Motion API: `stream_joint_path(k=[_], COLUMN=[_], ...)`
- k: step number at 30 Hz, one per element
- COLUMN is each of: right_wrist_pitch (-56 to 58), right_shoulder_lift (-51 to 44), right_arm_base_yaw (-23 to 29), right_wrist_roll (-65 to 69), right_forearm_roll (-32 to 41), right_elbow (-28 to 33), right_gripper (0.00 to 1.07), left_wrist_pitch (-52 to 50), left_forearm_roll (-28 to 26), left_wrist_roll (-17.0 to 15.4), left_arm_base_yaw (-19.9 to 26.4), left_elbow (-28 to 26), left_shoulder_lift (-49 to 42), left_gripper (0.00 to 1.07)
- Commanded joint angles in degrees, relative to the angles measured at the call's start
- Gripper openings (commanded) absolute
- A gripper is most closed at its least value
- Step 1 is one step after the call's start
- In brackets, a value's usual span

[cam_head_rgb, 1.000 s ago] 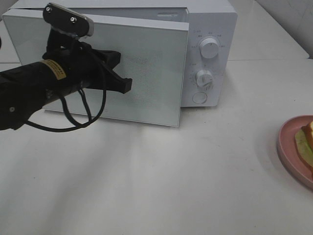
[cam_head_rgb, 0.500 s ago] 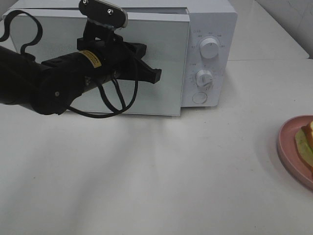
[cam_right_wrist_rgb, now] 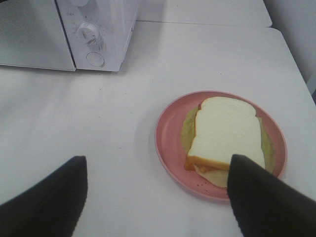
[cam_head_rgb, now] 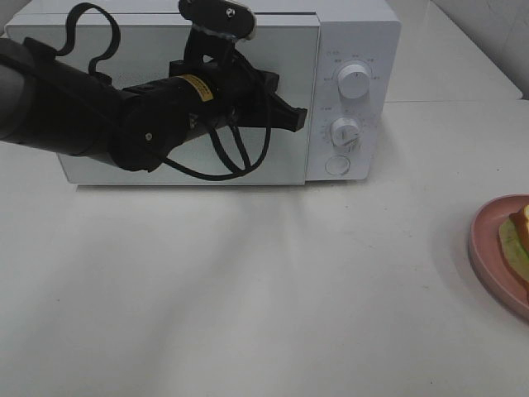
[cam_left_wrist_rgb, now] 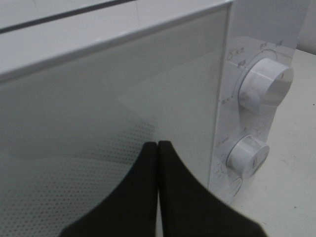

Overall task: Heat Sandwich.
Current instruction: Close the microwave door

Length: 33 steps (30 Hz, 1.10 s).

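Note:
The sandwich (cam_right_wrist_rgb: pixel 227 131), pale bread over a green layer with an orange edge, lies on a round pink plate (cam_right_wrist_rgb: pixel 168 143). In the exterior view only a sliver of the sandwich (cam_head_rgb: pixel 517 240) and the plate (cam_head_rgb: pixel 488 248) shows at the right edge. My right gripper (cam_right_wrist_rgb: pixel 155 163) hovers open over the table near the plate, holding nothing. My left gripper (cam_head_rgb: pixel 299 120) is shut and empty. Its fingertips (cam_left_wrist_rgb: pixel 153 148) rest against the right side of the white microwave's glass door (cam_head_rgb: pixel 281 157), which sits flush with the body.
The microwave (cam_head_rgb: pixel 355 33) stands at the back of the white table. Its control panel carries two knobs (cam_head_rgb: pixel 355 81) (cam_head_rgb: pixel 345 132) and a round button (cam_head_rgb: pixel 337 165). The left arm and its cable span the door front.
The left arm has swept rightward across the microwave front and the door has swung from ajar to flush. The plate and sandwich have stayed put.

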Motion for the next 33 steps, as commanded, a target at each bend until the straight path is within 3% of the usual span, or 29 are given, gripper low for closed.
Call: stream_joint_path(k=[1,6,26,33], right_wrist_pitch=[-0.69,-0.69,-0.69,-0.69], right_shoulder_lift=[-1.55,-1.55,-1.55,-1.55], right_arm_base_yaw=[-0.29,-0.29,-0.29,-0.29], right_wrist_roll=[-0.34,-0.34,-0.34,-0.34], right_forearm_roll=[0.23,0.23,0.23,0.23], right_elbow=[0.23,0.23,0.23,0.23], right_gripper=[0.75,0.75,0.75,0.75], left_wrist_pitch=[-1.43,2.06,4.87,13.24], left_forearm_roll=[-6.3,-6.93,-6.42,-6.13], left_wrist_roll=[1.09,1.2,1.26,1.32], left_arm_base_yaw=[2.01,2.86,2.41,1.83], left_elbow=[-4.01,-6.59,-6.36,-6.36], left_shoulder_lift=[1.89,2.35,1.15,-0.57], left_gripper=[0.0,0.0,0.0,0.0])
